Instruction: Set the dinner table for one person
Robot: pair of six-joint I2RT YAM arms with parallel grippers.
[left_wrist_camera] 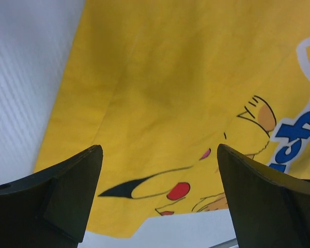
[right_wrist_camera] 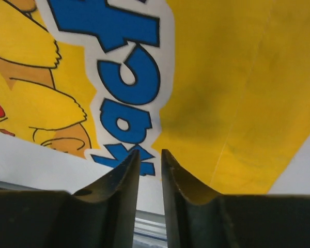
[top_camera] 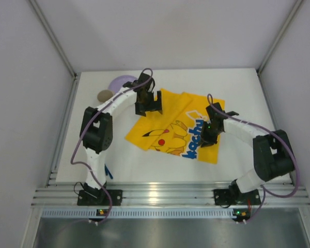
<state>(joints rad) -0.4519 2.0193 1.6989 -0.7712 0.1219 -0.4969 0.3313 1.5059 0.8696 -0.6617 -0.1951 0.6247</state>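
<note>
Noted a rectangular cloth mat (top_camera: 175, 126) in bright yellow, printed with a cartoon Pikachu: black outlines, a black ear tip, red cheek spots, orange-tan shading. Read blue lettering along one side, edged in black and ringed in white. Found the large flat matte tabletop (top_camera: 237, 88) plain white and the ribbed aluminium rail (top_camera: 165, 195) silver-grey. Picked out a round lilac plate (top_camera: 121, 80) and a small round grey-brown disc (top_camera: 104, 95). Saw white links and black joints on the left arm (top_camera: 95, 129) and right arm (top_camera: 268, 155), purple cables (top_camera: 294, 155), and plain black on the left gripper (left_wrist_camera: 159, 150) and right gripper (right_wrist_camera: 150, 152). Caught a small blue item (top_camera: 108, 172), too small to identify.
</note>
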